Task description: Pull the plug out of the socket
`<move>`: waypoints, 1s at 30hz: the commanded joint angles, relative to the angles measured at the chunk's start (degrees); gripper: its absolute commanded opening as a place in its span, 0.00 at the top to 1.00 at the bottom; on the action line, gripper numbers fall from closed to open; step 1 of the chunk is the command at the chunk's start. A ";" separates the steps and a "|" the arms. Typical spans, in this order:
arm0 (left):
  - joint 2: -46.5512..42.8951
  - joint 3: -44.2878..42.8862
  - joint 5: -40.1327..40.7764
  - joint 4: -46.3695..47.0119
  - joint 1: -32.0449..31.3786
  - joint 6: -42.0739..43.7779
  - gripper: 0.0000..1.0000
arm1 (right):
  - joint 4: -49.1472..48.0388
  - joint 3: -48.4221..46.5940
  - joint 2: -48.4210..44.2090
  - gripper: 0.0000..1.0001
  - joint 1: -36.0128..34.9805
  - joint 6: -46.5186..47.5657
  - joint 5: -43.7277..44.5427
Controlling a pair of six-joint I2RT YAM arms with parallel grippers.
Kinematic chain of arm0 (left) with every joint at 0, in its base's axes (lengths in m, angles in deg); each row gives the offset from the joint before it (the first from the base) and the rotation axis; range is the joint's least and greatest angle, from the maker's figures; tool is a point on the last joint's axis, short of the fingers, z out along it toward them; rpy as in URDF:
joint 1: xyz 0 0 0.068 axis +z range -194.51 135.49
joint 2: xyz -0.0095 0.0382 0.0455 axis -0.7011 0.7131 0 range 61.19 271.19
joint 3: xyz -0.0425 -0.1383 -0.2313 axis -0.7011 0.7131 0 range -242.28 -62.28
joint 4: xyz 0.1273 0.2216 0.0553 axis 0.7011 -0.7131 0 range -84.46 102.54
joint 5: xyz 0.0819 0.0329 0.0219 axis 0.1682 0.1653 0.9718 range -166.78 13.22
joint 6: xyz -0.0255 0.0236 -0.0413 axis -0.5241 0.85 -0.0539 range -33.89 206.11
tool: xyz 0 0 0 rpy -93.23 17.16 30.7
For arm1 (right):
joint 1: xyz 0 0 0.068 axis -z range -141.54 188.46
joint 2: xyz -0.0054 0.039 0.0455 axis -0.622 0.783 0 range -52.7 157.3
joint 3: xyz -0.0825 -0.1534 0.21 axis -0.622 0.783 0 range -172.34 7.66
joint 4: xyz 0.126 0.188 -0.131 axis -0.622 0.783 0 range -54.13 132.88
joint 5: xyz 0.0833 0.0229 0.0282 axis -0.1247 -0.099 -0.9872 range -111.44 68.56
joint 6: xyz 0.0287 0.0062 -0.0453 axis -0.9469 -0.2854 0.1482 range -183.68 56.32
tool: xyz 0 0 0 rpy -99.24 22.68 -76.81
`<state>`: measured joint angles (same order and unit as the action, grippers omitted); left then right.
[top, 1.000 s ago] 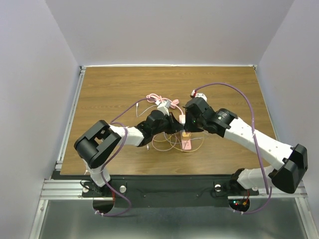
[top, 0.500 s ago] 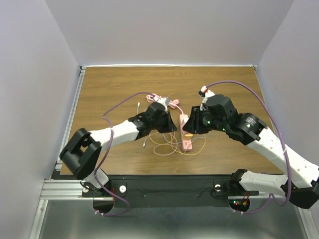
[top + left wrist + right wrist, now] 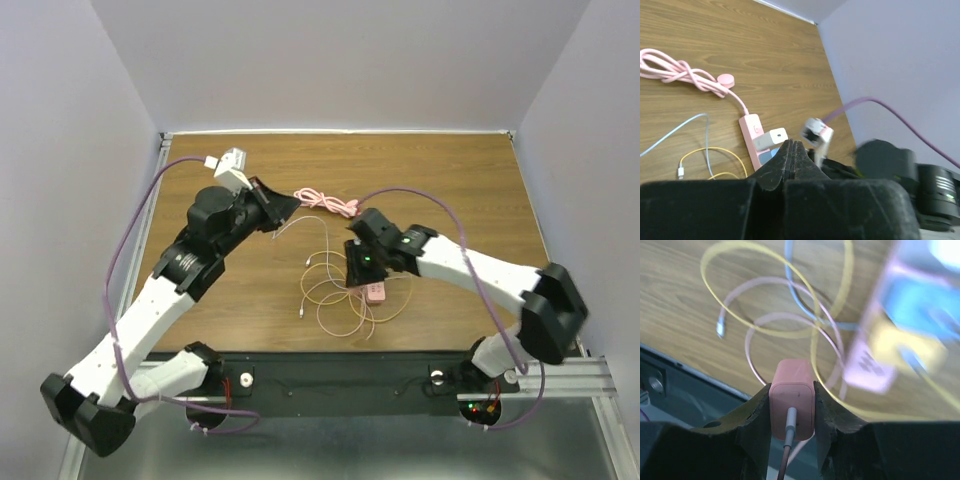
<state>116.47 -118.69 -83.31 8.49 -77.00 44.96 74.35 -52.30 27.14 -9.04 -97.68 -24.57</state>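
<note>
Apparently the right gripper [image 3: 791,388] clamps the pink plug [image 3: 800,402] clear of the socket [image 3: 751,131], which lies mid-table among loose cables [image 3: 335,300]. The plug's trailing cord [image 3: 787,442] could snag those loops and drag the socket. The left gripper [image 3: 792,148], jaws pressed together empty, hangs high over mid-table.

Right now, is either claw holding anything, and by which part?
The right gripper clamps the small pink cube plug by its two opposite sides, its cable trailing toward the camera. The left gripper is shut with nothing in it.
</note>
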 commanded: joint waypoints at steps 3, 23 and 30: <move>-8.78 -0.11 3.79 -6.83 0.85 -1.57 1.00 | -14.39 -15.67 18.40 1.00 -3.73 2.01 -4.59; -17.58 0.50 9.25 -14.32 1.11 -3.86 1.00 | -14.40 -42.36 42.95 0.00 -7.07 -1.42 -5.32; -15.13 3.22 3.99 -9.14 1.20 -3.50 1.00 | -8.60 -28.38 20.68 0.00 -6.46 -1.94 13.47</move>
<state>99.77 -117.44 -75.59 -5.98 -76.24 41.20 63.49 -83.78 59.02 -15.89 -99.12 -23.85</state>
